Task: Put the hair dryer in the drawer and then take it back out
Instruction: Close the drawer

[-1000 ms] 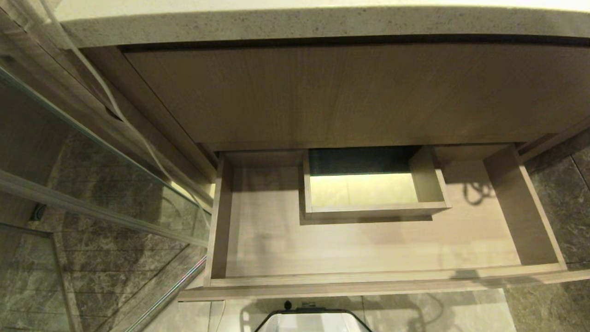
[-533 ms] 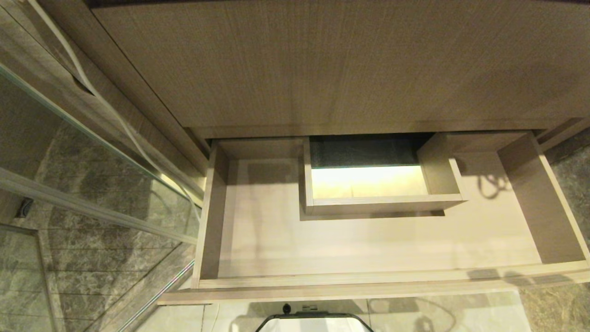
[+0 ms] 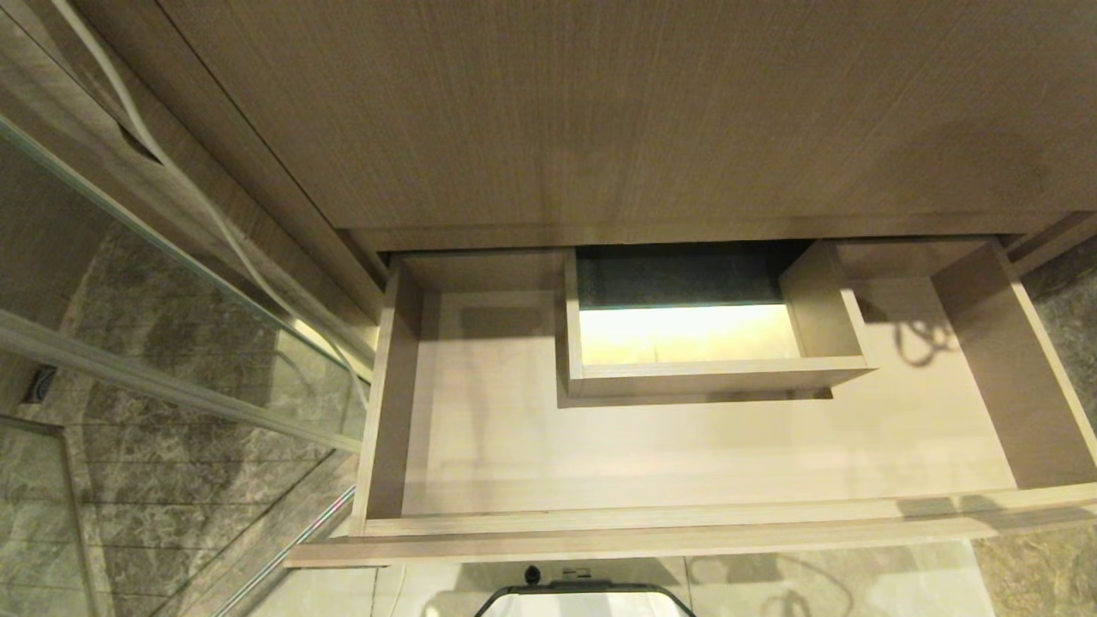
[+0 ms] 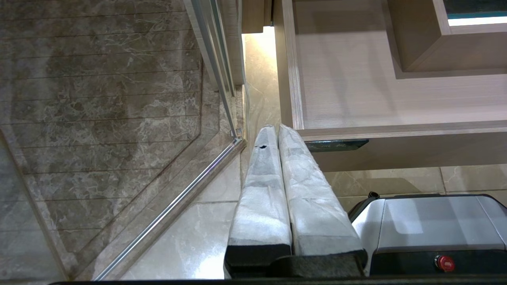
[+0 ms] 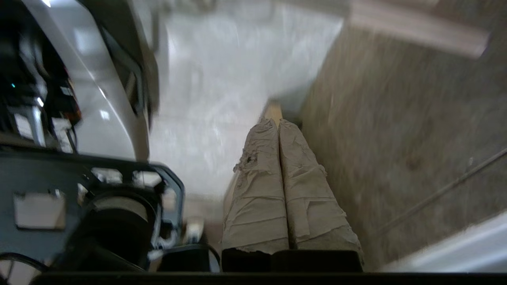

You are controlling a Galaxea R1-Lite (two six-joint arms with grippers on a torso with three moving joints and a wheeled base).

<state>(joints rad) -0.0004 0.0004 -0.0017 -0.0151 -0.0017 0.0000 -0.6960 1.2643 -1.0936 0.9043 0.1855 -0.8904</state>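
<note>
The drawer [image 3: 686,454] stands pulled out in the head view, a wide shallow light-brown box with nothing lying in it. A boxed rectangular cut-out [image 3: 711,373] sits at its back middle. The hair dryer is out of view in every frame. My left gripper [image 4: 276,128] is shut and empty, its tips just in front of the drawer's [image 4: 388,103] front left corner, beside the dark label [image 4: 336,145]. My right gripper [image 5: 277,122] is shut and empty, low over the floor beside my base [image 5: 99,99]. Neither arm shows in the head view.
A taller wood-grain front [image 3: 651,111] rises above and behind the drawer. A glass partition with a metal rail [image 3: 171,386] closes off the left side. My base [image 3: 583,600] stands on pale floor tiles just before the drawer front. Dark marble tiles [image 3: 1063,283] lie to the right.
The whole head view has shifted: the camera has sunk and drawn nearer, so the stone countertop edge has left the top of the picture. The drawer itself has not changed.
</note>
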